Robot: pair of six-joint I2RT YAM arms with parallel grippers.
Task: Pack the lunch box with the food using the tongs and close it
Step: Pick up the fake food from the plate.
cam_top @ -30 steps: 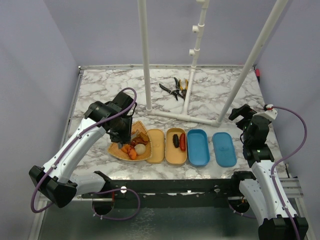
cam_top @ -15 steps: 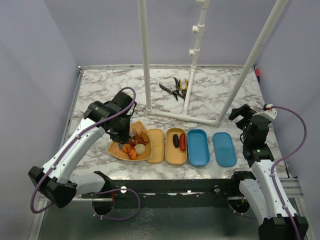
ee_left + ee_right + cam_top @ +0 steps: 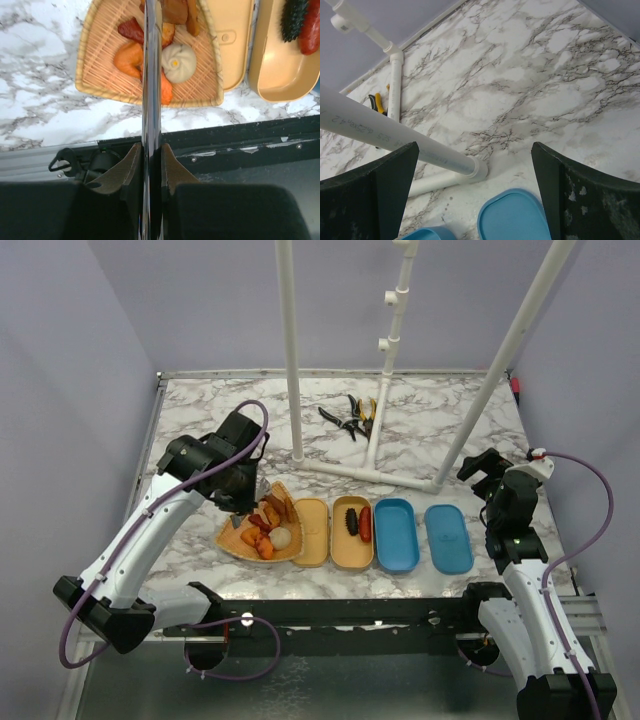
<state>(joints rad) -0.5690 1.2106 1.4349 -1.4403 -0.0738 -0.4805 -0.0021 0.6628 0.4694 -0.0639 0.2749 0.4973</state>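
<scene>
Left wrist view: gripping the tongs [image 3: 151, 100] with the left gripper [image 3: 152, 165], squeezing them nearly shut over the food [image 3: 175, 56] in the woven tray [image 3: 100, 70], likely to pinch a piece for the lunch box [image 3: 280, 75] just right. With the right gripper [image 3: 475, 172] wide open, idle, near the blue lid [image 3: 512, 217].

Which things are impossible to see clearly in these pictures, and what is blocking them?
- Tips of the tongs: left wrist view, cut by the top edge; top view, showing just right of the left gripper. Whether they grip anything is unclear.
- Food in the basket: left wrist view, partly covered by the tongs.
- Blue lid: right wrist view, cut by the bottom edge.
</scene>
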